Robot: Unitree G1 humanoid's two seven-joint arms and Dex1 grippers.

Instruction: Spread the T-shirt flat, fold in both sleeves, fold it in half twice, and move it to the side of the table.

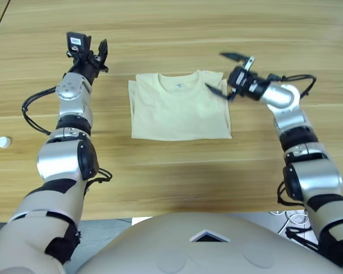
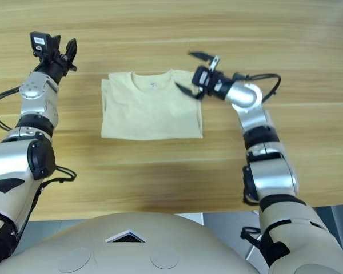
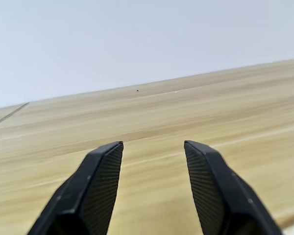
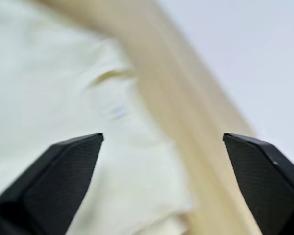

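Your two grippers are both spread and hold nothing: the right gripper (image 1: 215, 71) sits wide open at the far right corner of the T-shirt (image 1: 180, 108), though you can't tell if it touches. The left gripper (image 3: 153, 147) is over bare table (image 1: 217, 165), well left of it. One T-shirt, cream, sleeves folded in, lies mid-table with its collar away from you; one small white cap (image 1: 3, 142) lies near the left edge.
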